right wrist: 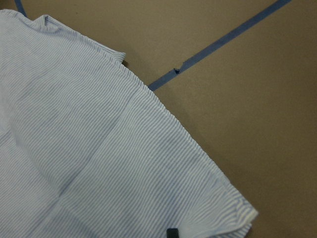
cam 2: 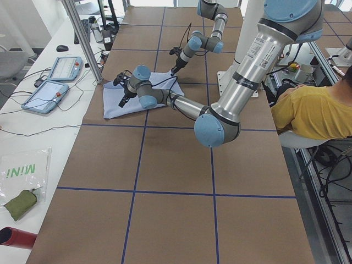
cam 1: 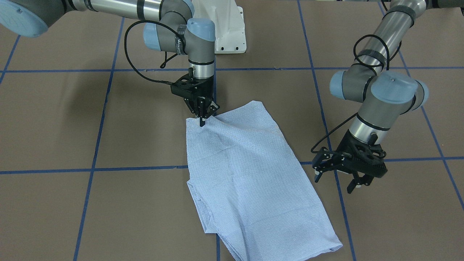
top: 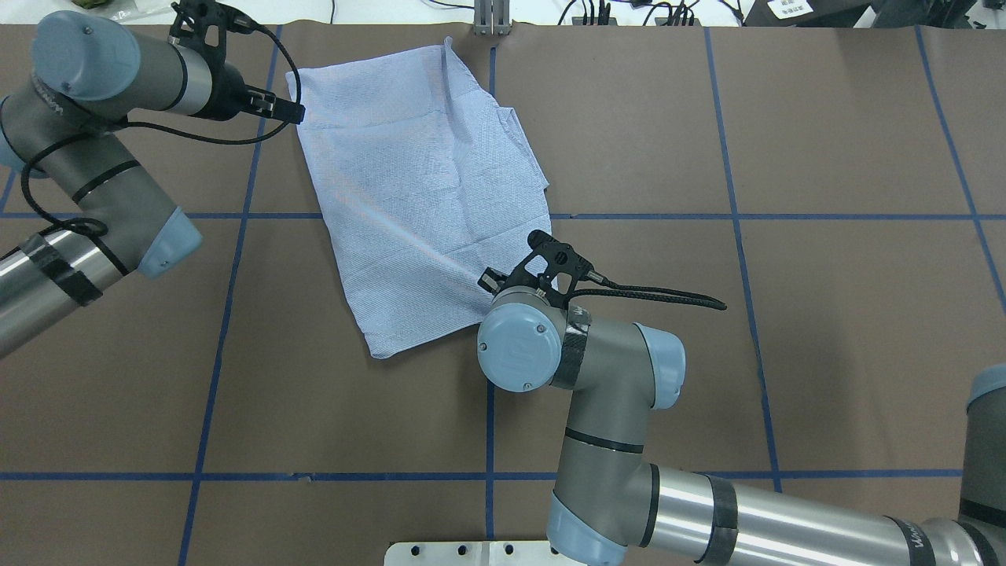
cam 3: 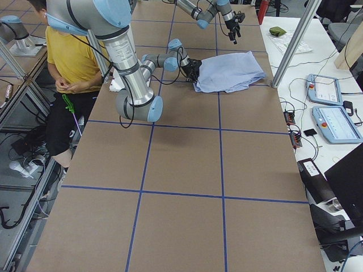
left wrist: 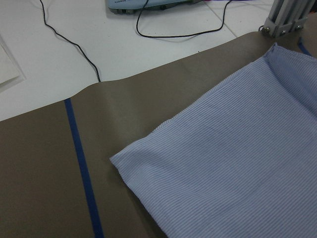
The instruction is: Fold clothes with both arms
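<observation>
The light blue striped shirt (cam 1: pixel 246 174) lies folded into a rough rectangle on the brown table; its collar, pocket and buttons are hidden. It also shows in the overhead view (top: pixel 409 196). My right gripper (cam 1: pixel 202 121) is shut on the shirt's edge near the corner second closest to the robot, and the cloth puckers up there. In the right wrist view the shirt (right wrist: pixel 89 148) fills the left side. My left gripper (cam 1: pixel 337 183) is open and empty, just off the shirt's side near its far corner (top: pixel 302 86). The left wrist view shows that corner (left wrist: pixel 129 158) lying flat.
The white pedestal base (cam 1: pixel 228 29) stands behind the right arm. An aluminium post (top: pixel 491 16) rises at the table's far edge by the shirt. Control pendants (cam 2: pixel 55 82) and cables lie beyond that edge. A person in yellow (cam 2: pixel 313 110) sits behind the robot.
</observation>
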Robot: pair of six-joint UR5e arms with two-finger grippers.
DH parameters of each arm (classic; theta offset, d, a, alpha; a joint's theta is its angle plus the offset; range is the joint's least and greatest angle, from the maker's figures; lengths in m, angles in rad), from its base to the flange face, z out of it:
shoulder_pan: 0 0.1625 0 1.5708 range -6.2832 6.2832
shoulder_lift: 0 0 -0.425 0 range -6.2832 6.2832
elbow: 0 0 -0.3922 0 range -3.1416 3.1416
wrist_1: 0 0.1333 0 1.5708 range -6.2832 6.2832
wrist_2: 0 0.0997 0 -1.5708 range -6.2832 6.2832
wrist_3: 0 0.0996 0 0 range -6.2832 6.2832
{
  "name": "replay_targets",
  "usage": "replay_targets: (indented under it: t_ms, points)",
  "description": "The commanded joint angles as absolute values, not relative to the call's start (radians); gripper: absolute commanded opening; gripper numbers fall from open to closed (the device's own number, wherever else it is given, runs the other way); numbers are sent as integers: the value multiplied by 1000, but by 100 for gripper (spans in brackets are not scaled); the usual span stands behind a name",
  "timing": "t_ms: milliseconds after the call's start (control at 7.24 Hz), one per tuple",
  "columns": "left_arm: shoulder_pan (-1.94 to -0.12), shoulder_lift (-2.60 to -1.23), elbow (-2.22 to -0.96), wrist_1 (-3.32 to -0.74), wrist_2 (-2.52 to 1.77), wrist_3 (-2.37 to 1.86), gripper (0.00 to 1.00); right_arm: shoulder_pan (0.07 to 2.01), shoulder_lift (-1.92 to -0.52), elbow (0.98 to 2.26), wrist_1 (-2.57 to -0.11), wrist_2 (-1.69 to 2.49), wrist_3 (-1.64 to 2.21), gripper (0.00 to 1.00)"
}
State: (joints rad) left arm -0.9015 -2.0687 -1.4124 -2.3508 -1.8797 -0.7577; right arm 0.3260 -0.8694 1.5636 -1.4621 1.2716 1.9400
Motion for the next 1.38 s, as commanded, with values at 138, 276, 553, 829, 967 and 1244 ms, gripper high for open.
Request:
replay_targets:
  t_ms: [138, 276, 553, 829, 967, 1244]
  points:
    - [-673, -1849, -1754, -2345, -1808, -1085, 100, 327, -871, 1566, -1463, 1272, 1939, 0]
    - [-584, -1818, -1800, -2330, -1734, -1167, 100, 327, -871, 1566, -1463, 1272, 1940, 0]
    - [-436, -1821, -1809, -2251, -1582, -1338, 100, 327, -873, 1566, -1463, 1272, 1940, 0]
    - [-385, -1827, -1796, -2244, -1539, -1400, 84, 327, -874, 1569, -1463, 1272, 1940, 0]
    - [-380, -1828, -1793, -2244, -1537, -1402, 77, 327, -876, 1571, -1462, 1270, 1940, 0]
    - [-345, -1841, -1784, -2243, -1539, -1402, 76, 327, -876, 1572, -1463, 1270, 1940, 0]
